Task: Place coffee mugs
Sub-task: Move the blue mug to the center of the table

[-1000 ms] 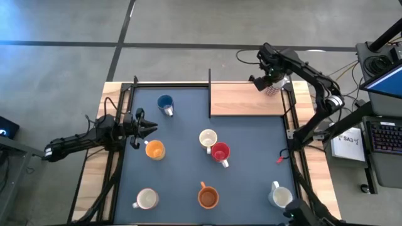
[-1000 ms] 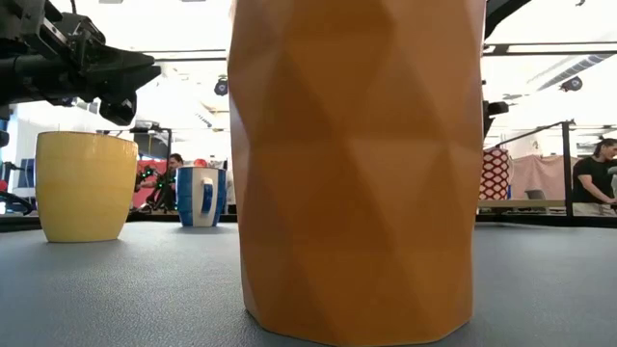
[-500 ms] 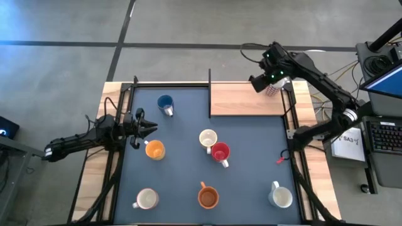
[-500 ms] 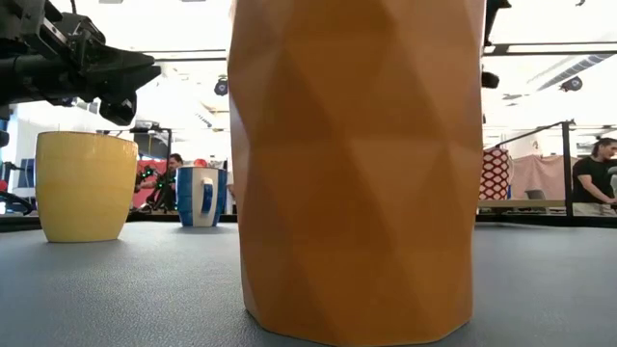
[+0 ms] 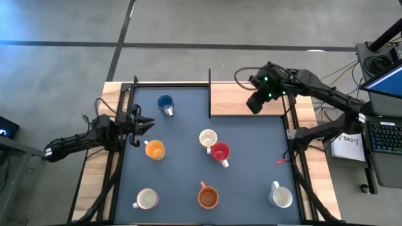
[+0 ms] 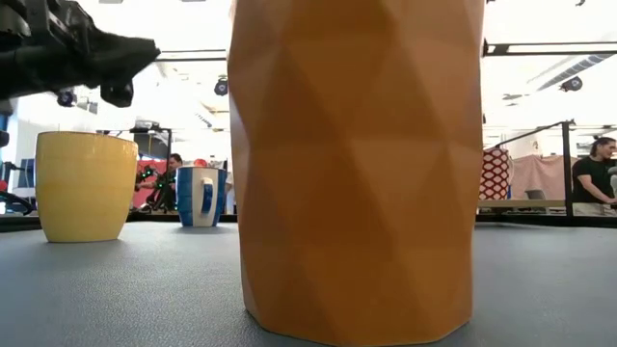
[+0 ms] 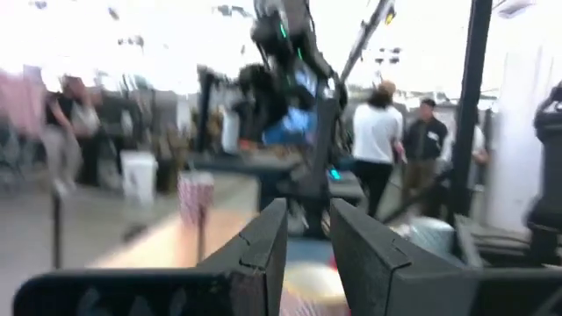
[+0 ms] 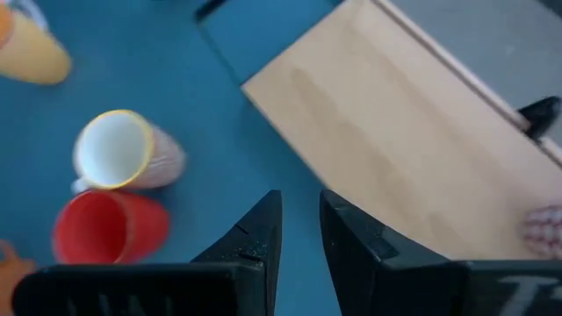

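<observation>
Several coffee mugs stand upright on the blue mat: blue (image 5: pixel 165 103), yellow-orange (image 5: pixel 154 149), cream (image 5: pixel 208 139) touching red (image 5: pixel 220 152), orange-brown (image 5: pixel 208 197), and white ones (image 5: pixel 146 199) (image 5: pixel 281 196). A red-and-white patterned mug (image 8: pixel 544 230) stands on the wooden board (image 5: pixel 232 100) at the far right. My right gripper (image 5: pixel 253 107) hangs above the board's near edge, pointing down, open and empty. My left gripper (image 5: pixel 149 124) waits at the left, above and beside the yellow-orange mug, open and empty.
A black frame rail (image 5: pixel 209 93) stands along the board's left side. The orange-brown mug (image 6: pixel 357 164) fills most of the low view. People stand in the room beyond the table. Bare mat lies between the board and the cream and red mugs.
My right gripper has drawn away from the patterned mug at the board's far right corner, rising and swinging toward the table's left and near side. The mug stays on the board. My left gripper has tipped upward a little.
</observation>
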Robot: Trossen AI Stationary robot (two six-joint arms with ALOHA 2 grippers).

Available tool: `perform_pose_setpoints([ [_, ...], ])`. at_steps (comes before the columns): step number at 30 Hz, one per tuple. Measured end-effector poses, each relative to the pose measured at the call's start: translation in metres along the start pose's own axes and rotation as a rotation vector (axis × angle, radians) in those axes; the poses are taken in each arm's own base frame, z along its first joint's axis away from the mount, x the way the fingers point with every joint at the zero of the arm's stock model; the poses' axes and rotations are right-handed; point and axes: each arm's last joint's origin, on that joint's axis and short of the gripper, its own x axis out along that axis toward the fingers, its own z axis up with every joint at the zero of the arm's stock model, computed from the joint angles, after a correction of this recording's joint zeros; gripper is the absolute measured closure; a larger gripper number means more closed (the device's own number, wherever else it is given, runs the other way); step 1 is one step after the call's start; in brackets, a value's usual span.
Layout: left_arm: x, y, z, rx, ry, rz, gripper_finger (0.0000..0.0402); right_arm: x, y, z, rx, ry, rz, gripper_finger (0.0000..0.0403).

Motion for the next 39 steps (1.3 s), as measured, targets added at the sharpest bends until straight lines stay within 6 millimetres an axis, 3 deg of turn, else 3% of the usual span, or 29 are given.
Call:
perform_pose_setpoints([
  [8, -0.002, -0.001, 0.018, -0.030, -0.185, 0.011, 0.0329, 0.003, 0.024, -0.007, -0.047, 0.011, -0.012, 0.0334],
  [12, -0.003, 0.001, 0.022, -0.018, -0.242, 0.096, 0.0329, 0.005, 0.028, -0.009, -0.059, 0.021, -0.004, 0.0334],
  [23, 0.017, 0.007, -0.010, -0.225, 0.119, 0.148, 0.0329, 0.008, 0.029, -0.008, -0.061, 0.028, -0.008, 0.0335],
  [33, 0.053, 0.011, -0.004, -0.268, 0.389, 0.180, 0.0329, 0.008, 0.029, -0.008, -0.070, 0.033, -0.009, 0.0325],
  [39, 0.072, 0.017, 0.003, -0.175, 0.664, 0.347, 0.0329, 0.009, 0.028, -0.009, -0.071, 0.045, -0.013, 0.0320],
])
